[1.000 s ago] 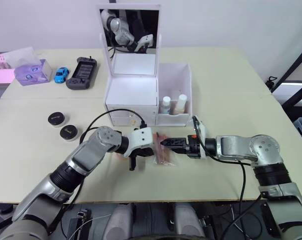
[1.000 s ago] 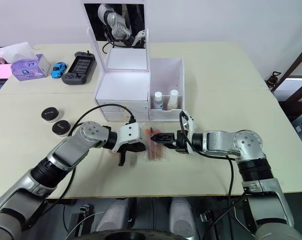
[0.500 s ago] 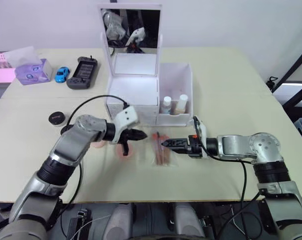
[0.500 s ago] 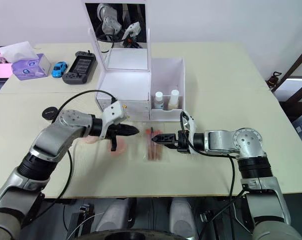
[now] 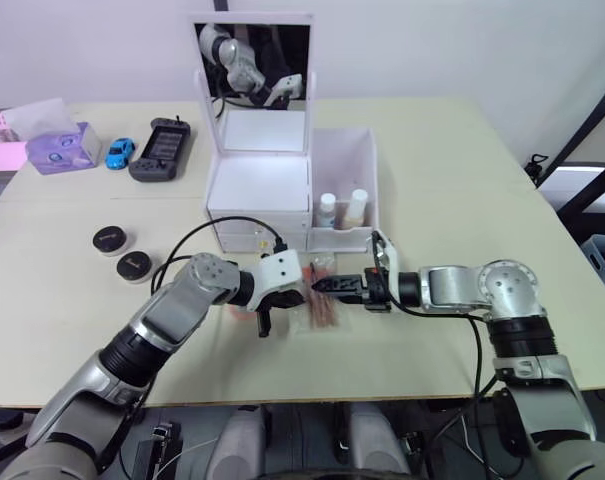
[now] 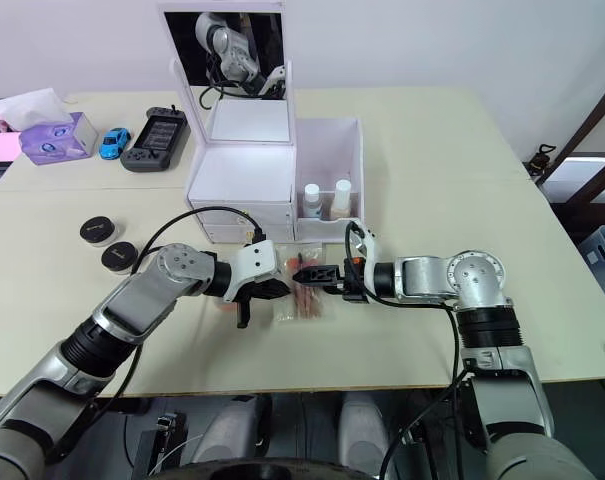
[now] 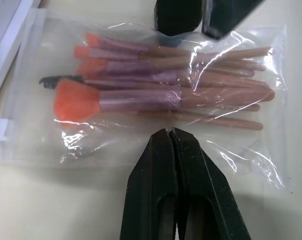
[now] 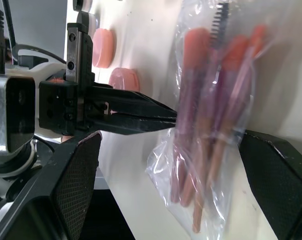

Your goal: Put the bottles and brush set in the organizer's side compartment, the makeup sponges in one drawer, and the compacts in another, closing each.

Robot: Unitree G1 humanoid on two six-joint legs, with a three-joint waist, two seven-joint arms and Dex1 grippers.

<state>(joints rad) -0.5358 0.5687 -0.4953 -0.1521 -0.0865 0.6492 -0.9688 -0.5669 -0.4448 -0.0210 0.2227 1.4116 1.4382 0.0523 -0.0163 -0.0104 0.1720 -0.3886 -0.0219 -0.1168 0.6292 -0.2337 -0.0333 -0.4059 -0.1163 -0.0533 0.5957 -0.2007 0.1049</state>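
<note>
both grippers meet at the brush set (image 5: 322, 300), a clear bag of pink brushes lying flat on the table (image 5: 462, 180) just in front of the organizer (image 5: 282, 190). left gripper (image 7: 171, 137) has its two black fingers pressed together, with the tips right at the left edge of the bag, holding nothing. right gripper (image 5: 322, 285) comes in from the right with its fingers spread wide, one on each side of the bag, and the bag sits between them. two pink sponges (image 8: 113, 60) lie on the table just left of the bag, partly hidden under the left gripper. two white-capped bottles (image 5: 342, 208) stand side by side in the side compartment (image 5: 344, 165), on the right of the organizer. both drawers (image 5: 244, 236) look shut. the mirror lid (image 5: 254, 60) stands up at the far side. two black compacts (image 5: 122, 252) sit close together on the left part of the table, well apart from the organizer. far left on the table are a black game console (image 5: 160, 148), a small blue toy car (image 5: 118, 152) and a purple tissue box (image 5: 60, 146).
</note>
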